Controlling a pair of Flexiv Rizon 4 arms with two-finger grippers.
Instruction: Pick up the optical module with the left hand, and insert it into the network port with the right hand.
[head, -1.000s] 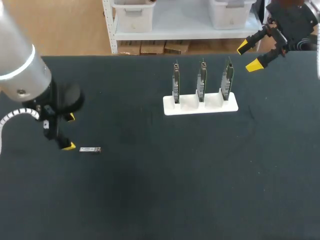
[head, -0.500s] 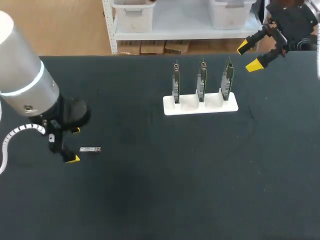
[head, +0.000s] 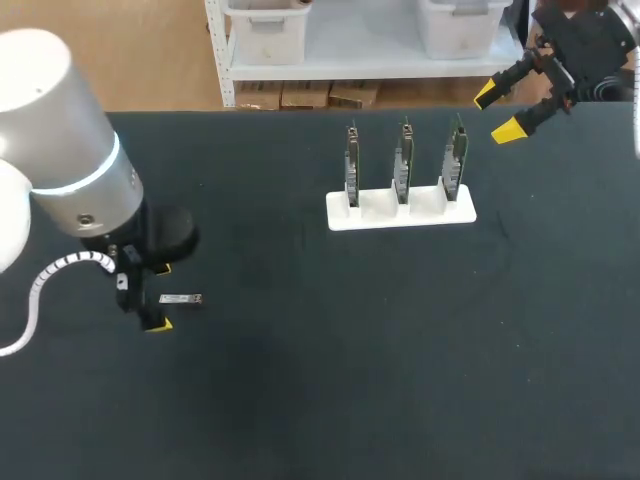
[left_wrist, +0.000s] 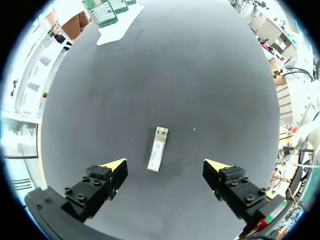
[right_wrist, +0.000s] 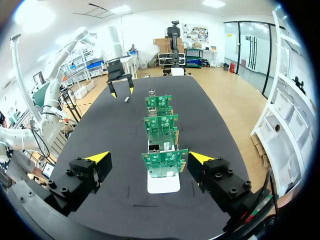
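Note:
The optical module (head: 181, 299) is a small silver bar lying flat on the black table at the left. My left gripper (head: 160, 297) hangs over it, open, with one yellow tip on each side of the module's line. In the left wrist view the module (left_wrist: 157, 155) lies between the open fingers of that gripper (left_wrist: 165, 165) and slightly ahead of them, touching neither. Three upright green network cards (head: 404, 160) stand in a white holder (head: 400, 210). My right gripper (head: 497, 112) is open and empty, raised behind the holder's right end. From the right wrist view its gripper (right_wrist: 149, 158) faces the nearest card (right_wrist: 164, 162).
The white holder (right_wrist: 164, 184) stands at mid-table towards the far edge. Black table surface lies between it and the module (right_wrist: 126, 99). My left gripper (right_wrist: 120, 92) shows beyond the cards. The holder (left_wrist: 112, 22) is far ahead of the left gripper.
My left arm has moved right and towards the table's front, bringing its open gripper from beside the module to over it. The right arm and the module have not moved.

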